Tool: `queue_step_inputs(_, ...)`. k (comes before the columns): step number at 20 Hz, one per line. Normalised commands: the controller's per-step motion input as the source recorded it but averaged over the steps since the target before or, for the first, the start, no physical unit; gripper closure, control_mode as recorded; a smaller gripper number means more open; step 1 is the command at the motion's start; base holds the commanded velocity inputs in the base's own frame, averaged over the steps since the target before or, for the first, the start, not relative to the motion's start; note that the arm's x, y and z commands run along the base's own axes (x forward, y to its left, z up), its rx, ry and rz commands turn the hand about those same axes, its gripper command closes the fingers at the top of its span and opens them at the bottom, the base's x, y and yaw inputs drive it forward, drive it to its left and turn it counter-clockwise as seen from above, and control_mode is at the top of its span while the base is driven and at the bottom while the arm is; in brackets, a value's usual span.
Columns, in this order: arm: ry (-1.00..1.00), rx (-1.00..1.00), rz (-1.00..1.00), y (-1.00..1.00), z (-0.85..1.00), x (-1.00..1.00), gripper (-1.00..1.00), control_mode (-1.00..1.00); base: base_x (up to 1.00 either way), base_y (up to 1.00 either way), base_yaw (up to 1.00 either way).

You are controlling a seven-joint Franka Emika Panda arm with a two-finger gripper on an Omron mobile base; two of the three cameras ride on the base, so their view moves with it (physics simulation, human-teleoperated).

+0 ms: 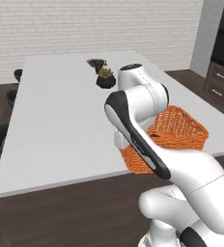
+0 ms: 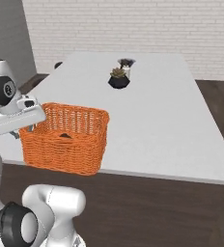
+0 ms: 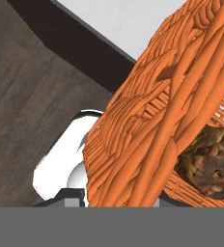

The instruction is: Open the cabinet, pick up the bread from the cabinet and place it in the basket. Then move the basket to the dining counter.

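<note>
White bricks fill the back wall behind the big white worktop (image 2: pixel 152 111). At the left of the right base view, the end effector (image 2: pixel 24 126) is closed on the rim of the orange basket (image 2: pixel 68 137), at the worktop's near edge. Brown bread (image 3: pixel 211 161) lies inside. A small plant (image 2: pixel 119 77) sits farther back, up in the middle.

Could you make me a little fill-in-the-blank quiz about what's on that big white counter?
1. The woven basket is colored ____.
2. Inside it lies a brown piece of ____.
3. The basket sits at the near ____ of the dining counter.
4. Farther along stands a small plant in a ____ pot.

Missing words: orange; bread; edge; black
</note>
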Motion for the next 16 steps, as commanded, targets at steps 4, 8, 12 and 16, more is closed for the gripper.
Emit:
queue_step_inputs(4,0.00,0.00,0.00,0.00,0.00,0.00,1.00,1.00,0.56,0.35,0.00)
queue_step_inputs(8,0.00,0.00,0.00,0.00,0.00,0.00,1.00,1.00,0.39,0.34,-0.01)
queue_step_inputs(12,0.00,-0.02,-0.04,0.22,0.00,0.17,1.00,-1.00,0.05,0.08,-0.01)
queue_step_inputs(16,0.00,-0.01,0.00,0.26,0.00,0.71,1.00,-1.00,0.00,0.00,0.00)
